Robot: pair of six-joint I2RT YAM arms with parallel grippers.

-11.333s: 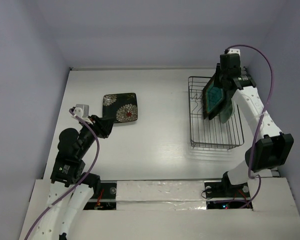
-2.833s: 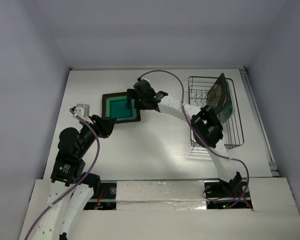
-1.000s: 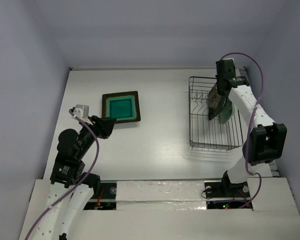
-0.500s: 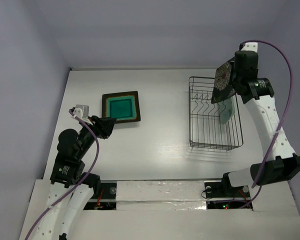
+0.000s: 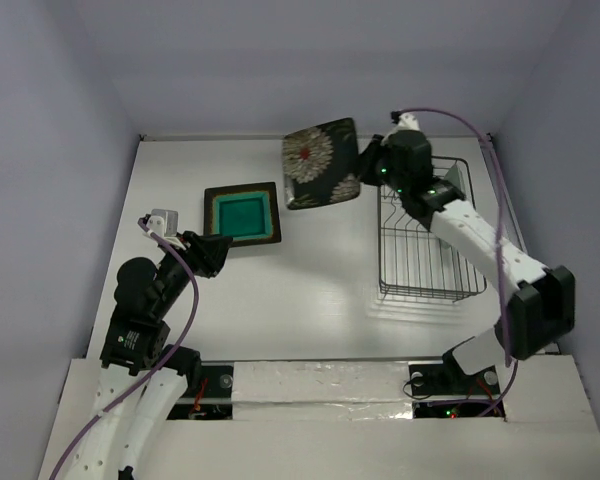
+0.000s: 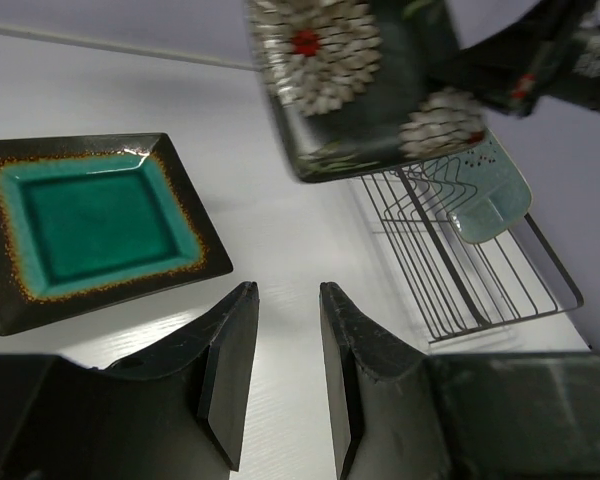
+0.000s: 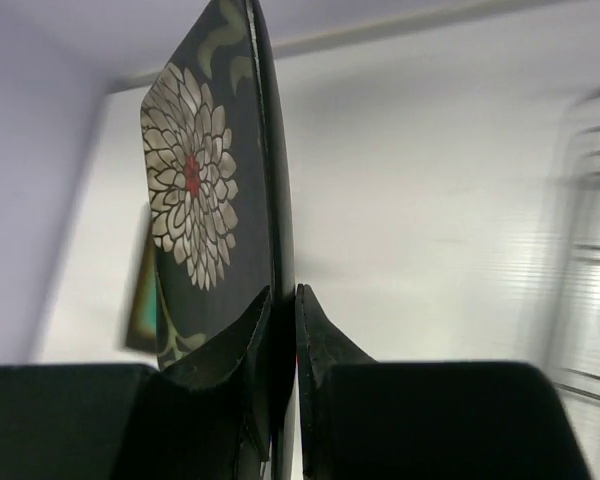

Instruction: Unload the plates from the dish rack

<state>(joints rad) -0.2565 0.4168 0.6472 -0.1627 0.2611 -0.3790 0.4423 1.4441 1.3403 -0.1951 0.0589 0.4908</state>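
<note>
Right pincer [image 5: 363,165] holds flowered plate [image 5: 320,163]; one teal plate [image 5: 242,213], one mint plate [image 6: 492,198]

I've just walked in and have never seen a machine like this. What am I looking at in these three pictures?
These are two robot arms bolted at the near edge of a white table. The wide picture looks down from above. The other two come from small cameras on each arm's wrist. The right pincer is shut on a black flowered plate, holding it up in the air, to the left of the wire dish rack. A pale green plate stands in the rack. A teal plate lies flat on the table. The left pincer is open and empty, close to that teal plate.
</note>
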